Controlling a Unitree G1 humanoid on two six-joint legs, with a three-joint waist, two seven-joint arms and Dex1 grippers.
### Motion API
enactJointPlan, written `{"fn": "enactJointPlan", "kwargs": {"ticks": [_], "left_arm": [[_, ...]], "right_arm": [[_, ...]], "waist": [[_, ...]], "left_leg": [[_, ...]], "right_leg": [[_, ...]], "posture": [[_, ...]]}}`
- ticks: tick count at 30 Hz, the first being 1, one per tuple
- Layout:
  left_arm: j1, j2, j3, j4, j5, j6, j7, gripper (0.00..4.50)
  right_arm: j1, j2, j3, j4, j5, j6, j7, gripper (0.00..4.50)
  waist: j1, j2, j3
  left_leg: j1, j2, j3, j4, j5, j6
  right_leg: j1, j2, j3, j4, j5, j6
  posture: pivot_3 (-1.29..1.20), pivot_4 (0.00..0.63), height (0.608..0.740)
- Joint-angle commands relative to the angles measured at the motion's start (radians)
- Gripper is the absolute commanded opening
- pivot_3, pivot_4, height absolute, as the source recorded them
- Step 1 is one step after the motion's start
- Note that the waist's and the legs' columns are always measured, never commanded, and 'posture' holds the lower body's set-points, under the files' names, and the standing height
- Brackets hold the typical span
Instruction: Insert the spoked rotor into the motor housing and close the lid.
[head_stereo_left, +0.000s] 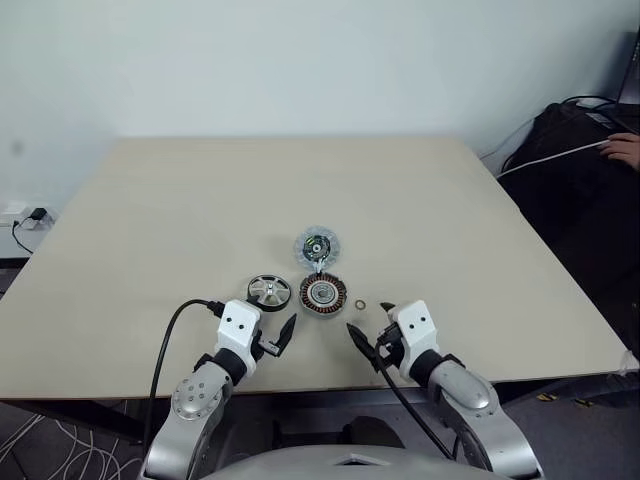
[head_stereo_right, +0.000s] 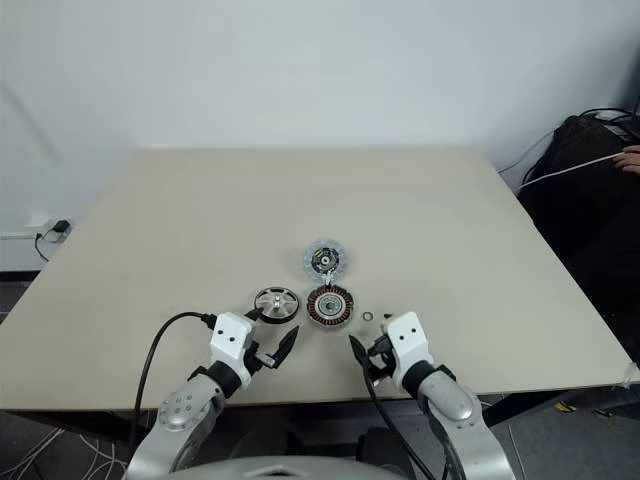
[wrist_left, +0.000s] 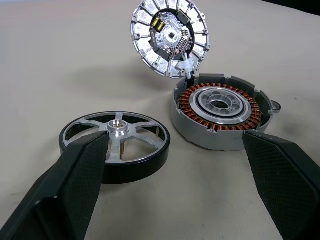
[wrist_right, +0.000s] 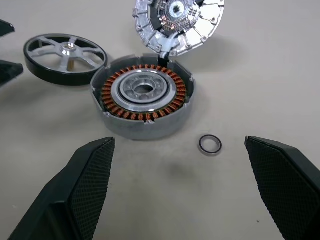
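Observation:
The spoked rotor (head_stereo_left: 268, 291) lies flat on the beige table, silver spokes inside a black rim. Right beside it sits the motor housing (head_stereo_left: 323, 294), its copper windings circling a silver centre. The lid (head_stereo_left: 317, 246) rests just behind the housing, green-and-black face up, joined to the housing's far edge by short wires. My left gripper (head_stereo_left: 275, 338) hovers open near the table's front edge, in front of the rotor and housing, nothing between its fingers (wrist_left: 75, 175). My right gripper (head_stereo_left: 372, 328) stands open in front of the housing's right side, also holding nothing.
A tiny ring (wrist_right: 210, 144) lies on the table (head_stereo_left: 450, 220) just right of the housing, ahead of the right gripper. A person's hand (head_stereo_left: 622, 150) and dark gear with cables sit beyond the table's far right edge.

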Motion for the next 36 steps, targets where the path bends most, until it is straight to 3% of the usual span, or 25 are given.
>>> {"fn": "enactJointPlan", "kwargs": {"ticks": [1,9,18,36], "left_arm": [[-0.012,-0.004,0.003,-0.004,-0.002,-0.013,0.002,4.50],[-0.012,-0.003,0.009,0.000,-0.011,-0.028,-0.006,4.50],[-0.016,-0.009,0.009,0.009,0.002,-0.032,0.008,4.50],[-0.017,-0.027,0.004,0.017,0.010,-0.041,0.025,4.50]], "right_arm": [[-0.003,0.000,-0.005,-0.051,0.032,-0.002,0.015,4.46],[0.008,-0.001,0.005,-0.117,0.070,0.052,0.023,4.46],[-0.059,0.016,0.030,-0.107,-0.038,0.149,-0.114,4.46],[-0.296,0.063,-0.037,0.471,-0.065,-0.117,-0.119,4.46]], "waist": [[0.000,0.000,0.000],[0.000,0.000,0.000],[0.000,0.000,0.000],[-0.001,0.000,0.001]], "left_leg": [[0.000,0.000,0.000,0.000,0.000,0.000],[0.000,0.000,0.000,0.000,0.000,0.000],[0.000,0.000,0.000,0.000,0.000,0.000],[0.000,0.000,0.001,-0.001,0.000,0.000]], "right_leg": [[0.000,0.000,0.000,0.000,0.000,0.000],[0.000,0.000,0.000,0.000,0.000,0.000],[0.000,0.000,0.000,0.000,0.000,0.000],[-0.001,0.001,0.000,0.000,0.000,-0.001]], "posture": [[0.00,0.000,0.740],[0.00,0.000,0.740],[0.00,0.000,0.740],[0.00,0.000,0.740]]}}
